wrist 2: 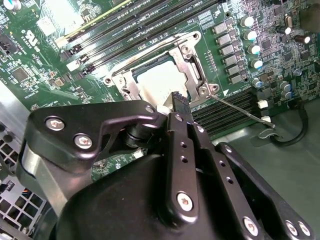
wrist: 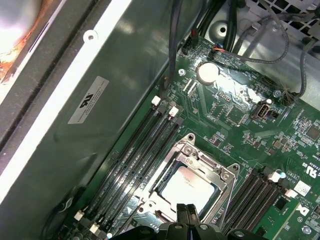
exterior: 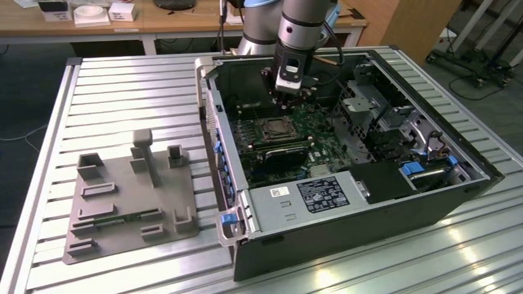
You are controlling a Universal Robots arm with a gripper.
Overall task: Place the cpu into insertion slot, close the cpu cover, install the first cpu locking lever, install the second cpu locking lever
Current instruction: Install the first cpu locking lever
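The cpu [wrist: 186,186] lies flat in the insertion slot [exterior: 275,128], its silver top showing through the window of the cpu cover [wrist: 200,159], which lies down around it. In the second wrist view the cpu [wrist 2: 157,82] sits inside the cover frame [wrist 2: 196,75], and a thin wire locking lever [wrist 2: 240,107] sticks out sideways from the socket's corner. My gripper [exterior: 292,92] hangs inside the open case just above the socket. Its fingertips [wrist: 186,211] are pressed together with nothing between them, close over the socket's edge.
Long black memory slots [wrist: 145,145] flank the socket on both sides. The case wall [wrist: 100,100] and a bundle of cables [wrist: 260,45] stand nearby. A power supply [exterior: 315,196] fills the case front. A grey fixture plate [exterior: 131,196] lies on the slatted table at the exterior view's left.
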